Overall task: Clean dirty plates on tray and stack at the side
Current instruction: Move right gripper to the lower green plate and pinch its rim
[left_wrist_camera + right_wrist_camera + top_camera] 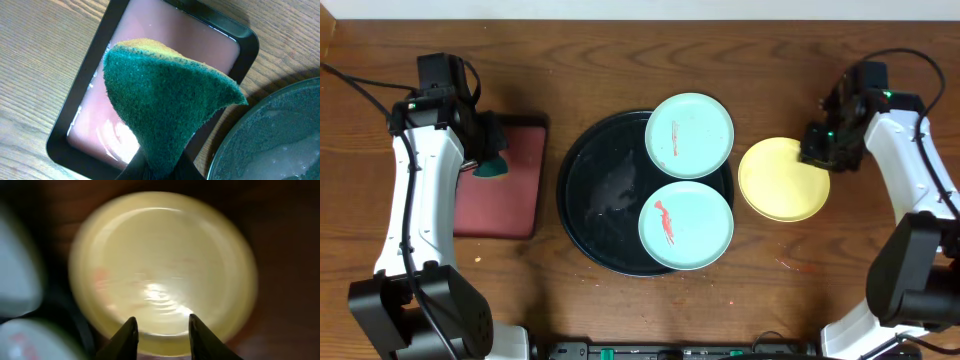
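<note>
Sponge (165,100) hides the left jaws; blurred yellow plate (160,265) seems smeared.

Round tray (582,200): glossy black. Upper plate (705,120) and lower plate (700,235): light mint-blue, each marked with a thin red-orange smear. Third plate (775,185): pale yellow with faint reddish smears. Rectangular tray (515,195): dark red, black-rimmed. Sponge (165,100): dark green over a yellow layer. Table (620,50): brown wood grain.

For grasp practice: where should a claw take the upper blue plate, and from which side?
Probably the plate by its upper-right rim, from the right: it lies flat, so only the thin edge can be pinched, and there it overhangs the tray, leaving finger room below.
</note>
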`<state>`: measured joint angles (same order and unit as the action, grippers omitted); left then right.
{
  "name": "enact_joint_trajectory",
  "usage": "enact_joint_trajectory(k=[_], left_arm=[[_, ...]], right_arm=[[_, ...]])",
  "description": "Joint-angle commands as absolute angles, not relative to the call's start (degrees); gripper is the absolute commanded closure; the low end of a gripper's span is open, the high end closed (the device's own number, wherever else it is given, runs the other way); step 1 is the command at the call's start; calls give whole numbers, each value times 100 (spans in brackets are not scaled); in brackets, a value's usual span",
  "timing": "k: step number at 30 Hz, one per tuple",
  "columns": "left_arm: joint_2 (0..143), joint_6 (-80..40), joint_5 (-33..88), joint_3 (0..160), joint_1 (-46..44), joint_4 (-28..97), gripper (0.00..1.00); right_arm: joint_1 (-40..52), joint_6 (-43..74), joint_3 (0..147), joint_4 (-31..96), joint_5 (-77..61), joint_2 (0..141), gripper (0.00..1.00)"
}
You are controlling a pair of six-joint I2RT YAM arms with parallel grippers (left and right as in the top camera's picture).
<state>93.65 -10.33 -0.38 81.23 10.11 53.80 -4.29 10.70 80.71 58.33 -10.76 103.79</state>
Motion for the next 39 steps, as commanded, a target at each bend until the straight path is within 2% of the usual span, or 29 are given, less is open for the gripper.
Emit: enact_joint_trajectory(k=[1,13,17,27,35,39], left_arm=[[9421,-1061,-89,8093,1033,5398,92],[9421,-1061,-89,8093,1033,5417,93],[9421,-1061,-89,8093,1033,5417,93],[9421,-1061,-89,8093,1026,5419,93],[9421,-1061,-89,8093,1026,5422,92],[9421,-1061,-89,8093,1026,5419,93]], right_arm=[[21,913,8145,5852,-2147,10232,73],[1570,1219,7592,6182,-1732,10232,71],[1791,1219,7308,6099,-1527,10232,69],[2056,1612,6694,5824,-1184,10232,75],[2246,1680,6678,5682,-1210,10232,99],[2569,1802,6702,5494,-1240,10232,99]])
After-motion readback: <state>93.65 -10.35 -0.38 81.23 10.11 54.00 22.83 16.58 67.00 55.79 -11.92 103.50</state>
